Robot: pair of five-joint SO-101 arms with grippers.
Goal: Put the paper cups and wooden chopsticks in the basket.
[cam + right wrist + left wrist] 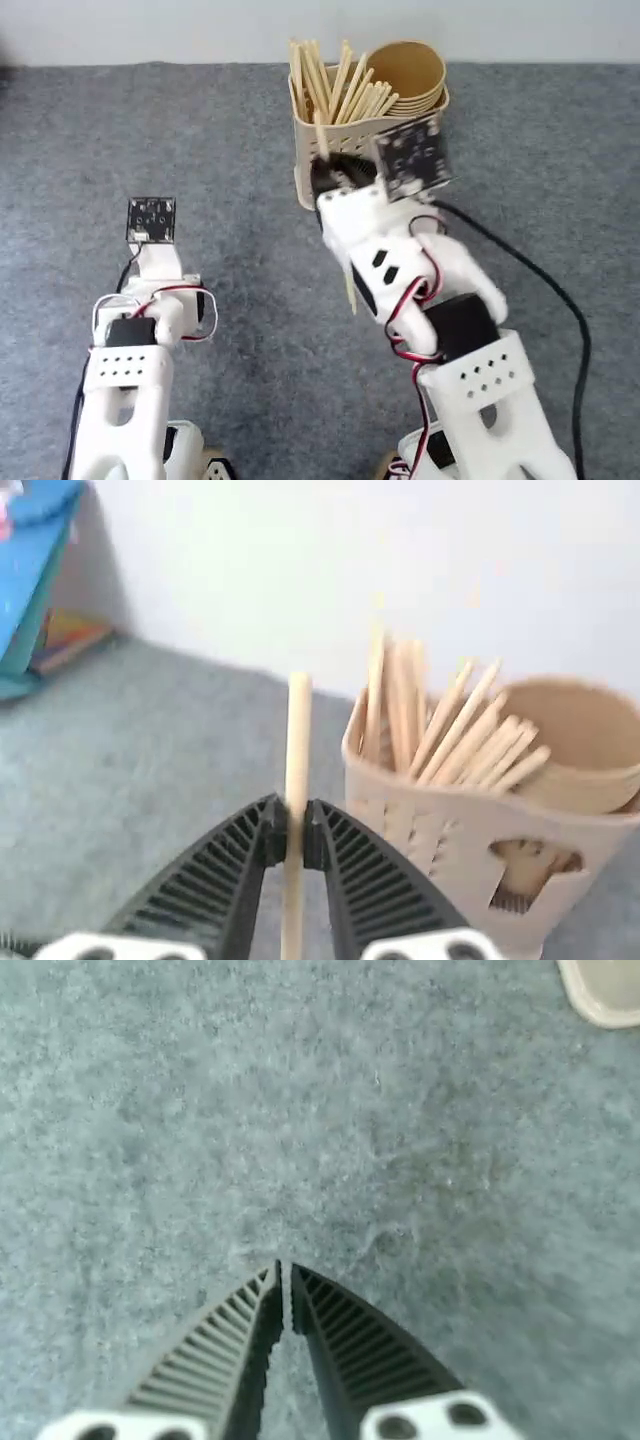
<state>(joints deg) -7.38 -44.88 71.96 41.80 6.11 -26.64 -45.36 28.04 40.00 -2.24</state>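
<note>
The right fingers (pixel 232 872) were clamped on a single wooden chopstick (pixel 297 730), gripping it partway along, so that one end stuck out past the tips and the other ran back between the fingers. In the high view this stick was tilted, its upper end in front of the basket's near wall and its lower end showing beneath the right arm (pixel 400 270). It was outside the basket (pixel 455 825), close beside it; whether it touched the wall could not be told.

The pale, slotted basket stood upright at the far edge of the grey, felt-covered worktop (pixel 230 150), close to a white wall (pixel 400 550). Inside it, a bundle of chopsticks (pixel 440 730) leaned on end, fanned out above the rim. Beside them, in the same basket, sat stacked paper cups (pixel 575 740), open mouth up.

The left fingers (pixel 225 1345) were together, the tips all but touching, with nothing between them. They hung over bare grey felt, well apart from the basket. The left arm (pixel 140 330) was at the near left of the worktop. A pale rounded corner of something (pixel 605 990) showed at the edge of the left wrist view; what it was could not be told.
</note>
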